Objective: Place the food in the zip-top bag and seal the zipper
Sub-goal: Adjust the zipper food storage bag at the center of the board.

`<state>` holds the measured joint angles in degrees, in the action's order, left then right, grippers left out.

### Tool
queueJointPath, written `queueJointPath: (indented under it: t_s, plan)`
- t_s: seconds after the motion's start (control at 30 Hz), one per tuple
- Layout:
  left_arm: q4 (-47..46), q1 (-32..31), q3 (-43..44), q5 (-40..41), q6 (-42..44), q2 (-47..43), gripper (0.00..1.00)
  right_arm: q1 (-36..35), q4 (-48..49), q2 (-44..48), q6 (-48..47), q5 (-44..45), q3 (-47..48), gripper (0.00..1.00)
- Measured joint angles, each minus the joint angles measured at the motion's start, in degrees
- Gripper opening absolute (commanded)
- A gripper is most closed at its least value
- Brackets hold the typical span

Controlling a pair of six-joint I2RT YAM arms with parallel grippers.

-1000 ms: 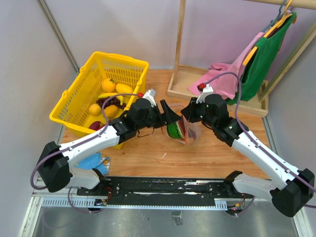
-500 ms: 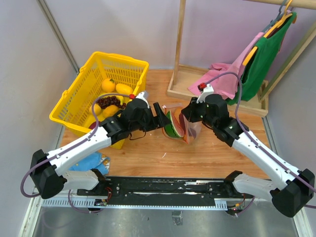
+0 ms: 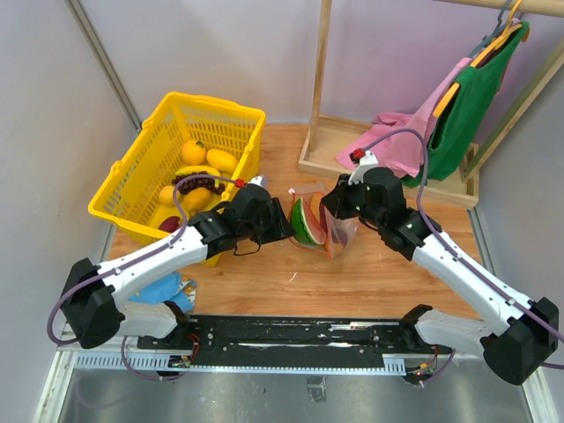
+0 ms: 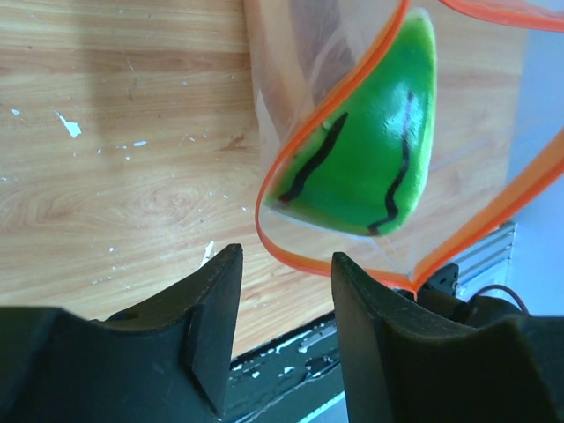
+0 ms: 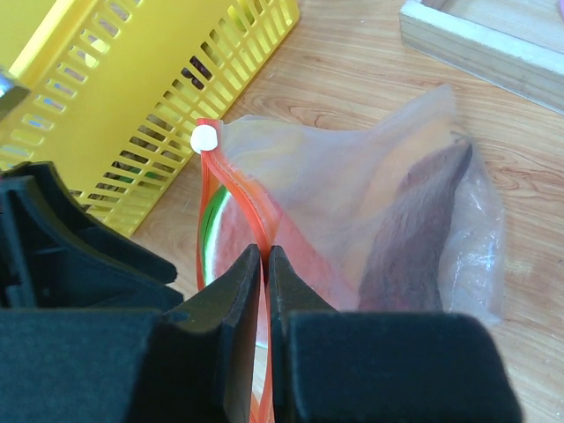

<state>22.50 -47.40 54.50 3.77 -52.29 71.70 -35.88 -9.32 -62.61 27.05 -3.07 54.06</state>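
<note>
The clear zip-top bag [image 3: 339, 231] is held up on the table between my arms, its mouth open to the left. The watermelon wedge [image 3: 304, 222] sits in the mouth; its green rind [image 4: 370, 167] shows inside the red zipper strip [image 4: 304, 264]. My left gripper [image 3: 280, 220] is open and empty just left of the wedge [image 4: 286, 295]. My right gripper [image 3: 333, 207] is shut on the zipper strip [image 5: 266, 264]. The white slider [image 5: 204, 138] is at the strip's far end. A dark piece [image 5: 414, 229] lies inside the bag.
The yellow basket [image 3: 145, 172] at the back left holds a banana, round orange fruits and dark pieces. A wooden rack base [image 3: 322, 159] with pink cloth [image 3: 388, 145] and a hanging green garment [image 3: 471, 97] stands at the back right. A blue cloth [image 3: 163, 289] lies near left.
My left gripper has partly closed and drawn back to the left. The wedge stays in the bag's mouth. The right gripper has kept its hold on the strip.
</note>
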Motion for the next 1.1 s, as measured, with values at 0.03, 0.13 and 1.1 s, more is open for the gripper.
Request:
queueJointPath:
  t_s: [0.03, 0.13, 1.1]
  plan:
    - [-0.4, 0.0, 0.0, 0.0, 0.2, 0.7, 0.46, 0.0, 0.0, 0.0, 0.0, -0.2, 0.0, 0.09]
    - [-1.4, 0.0, 0.0, 0.0, 0.9, 3.4, 0.42, 0.0, 0.0, 0.0, 0.0, -0.5, 0.0, 0.09]
    - [4.5, 0.0, 21.5, -7.1, 9.9, 8.0, 0.00, 1.4, -10.2, -0.9, -8.5, 2.6, 7.3, 0.08]
